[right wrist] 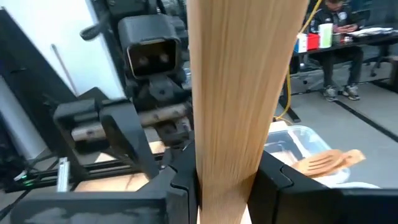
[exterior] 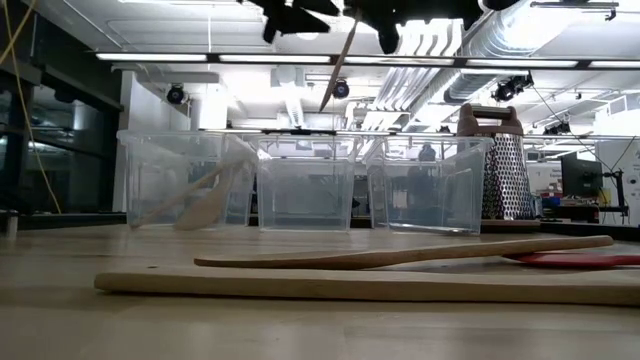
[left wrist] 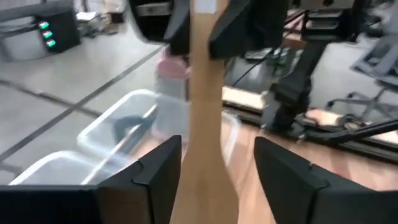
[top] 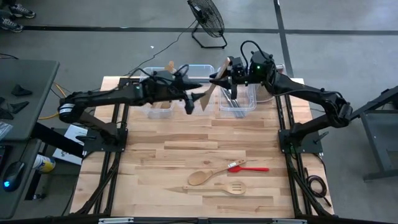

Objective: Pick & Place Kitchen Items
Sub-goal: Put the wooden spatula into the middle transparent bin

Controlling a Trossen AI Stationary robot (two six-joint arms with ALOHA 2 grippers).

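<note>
Handing over of a wooden spatula [top: 211, 87] between the two arms is judged to be the step in hand, above the far row of clear tubs [top: 163, 109]. The right gripper [right wrist: 227, 186] is seen clamped on the spatula's flat handle, its fingers pressed to both faces. The left gripper [left wrist: 211, 168] is seen with its fingers apart on either side of the spatula's blade, a gap showing on one side, so no hold is made there. The spatula is held aloft, tilted, between the middle and right tubs. Three more utensils, a wooden spoon [top: 205, 176], a slotted spatula [top: 217, 188] and a red spatula [top: 249, 167], lie on the near table [top: 155, 180]. Next, withdrawal of the left arm is called for, then lowering of the spatula into a tub.
</note>
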